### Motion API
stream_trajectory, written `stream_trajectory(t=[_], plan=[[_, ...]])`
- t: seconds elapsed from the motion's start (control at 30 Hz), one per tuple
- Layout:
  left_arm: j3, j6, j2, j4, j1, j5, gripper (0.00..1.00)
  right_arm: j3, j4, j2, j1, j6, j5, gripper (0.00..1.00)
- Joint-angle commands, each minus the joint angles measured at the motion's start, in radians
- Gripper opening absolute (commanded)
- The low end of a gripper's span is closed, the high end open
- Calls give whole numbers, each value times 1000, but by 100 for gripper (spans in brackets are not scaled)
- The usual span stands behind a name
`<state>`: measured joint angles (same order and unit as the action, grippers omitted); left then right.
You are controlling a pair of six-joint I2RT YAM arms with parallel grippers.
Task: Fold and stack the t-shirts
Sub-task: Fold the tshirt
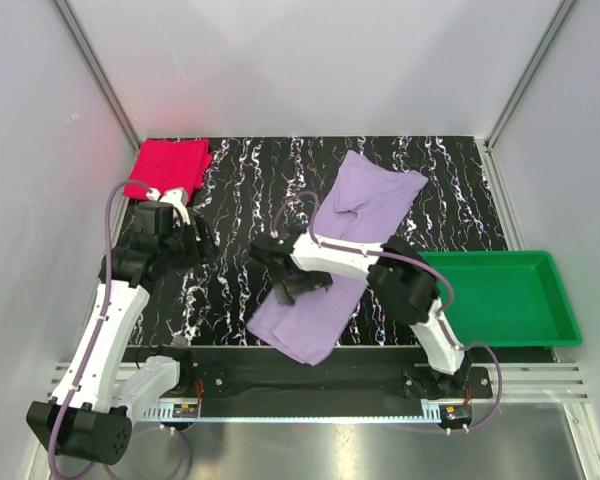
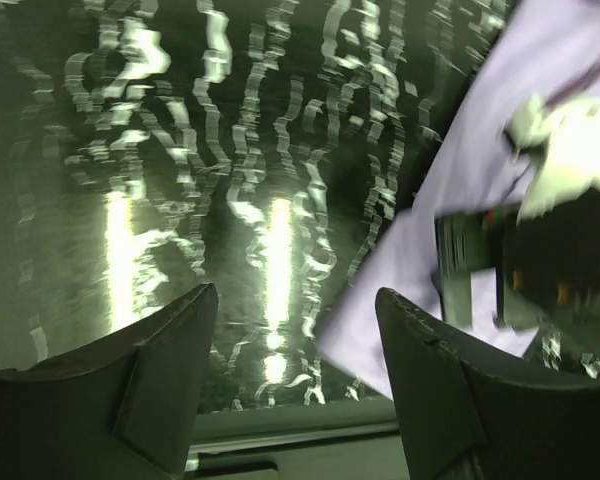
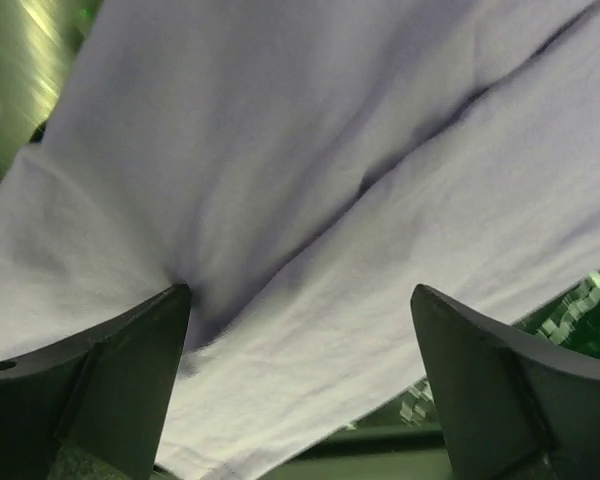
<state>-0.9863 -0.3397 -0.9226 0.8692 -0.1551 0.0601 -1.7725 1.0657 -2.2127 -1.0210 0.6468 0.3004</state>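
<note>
well, right gripper (image 3: 300, 300) spread over lavender shirt (image 3: 280, 130)

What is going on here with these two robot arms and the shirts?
The right hand is open, low over the lavender shirt, which lies partly folded in a long strip across the table. The left hand is open over a bare part of it, holding nothing. The pink-red shirt sits folded in the back left corner; the two are not yet stacked.
</note>
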Motion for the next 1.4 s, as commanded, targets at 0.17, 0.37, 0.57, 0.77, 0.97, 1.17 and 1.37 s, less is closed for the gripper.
stream_trajectory(t=[0.17, 0.37, 0.57, 0.77, 0.97, 1.17, 1.37], plan=[[77, 10, -100, -171, -24, 262, 70, 308, -58, 416, 47, -36, -21, 100], [77, -15, -148, -219, -44, 290, 70, 83, -87, 366, 323, -70, 26, 100], [80, -16, -173, -240, -64, 299, 70, -375, -35, 32, 550, -42, 126, 100], [132, -22, -167, -260, -70, 316, 70, -847, 103, -323, 639, 17, 158, 100], [152, -16, -180, -286, -73, 307, 70, -690, -9, -326, 665, 7, 172, 100], [110, 14, -237, -279, -73, 305, 70, -754, -3, -439, 659, -93, 99, 100], [110, 5, -249, -289, -73, 304, 70, -869, -93, -567, 593, -229, -58, 100]])
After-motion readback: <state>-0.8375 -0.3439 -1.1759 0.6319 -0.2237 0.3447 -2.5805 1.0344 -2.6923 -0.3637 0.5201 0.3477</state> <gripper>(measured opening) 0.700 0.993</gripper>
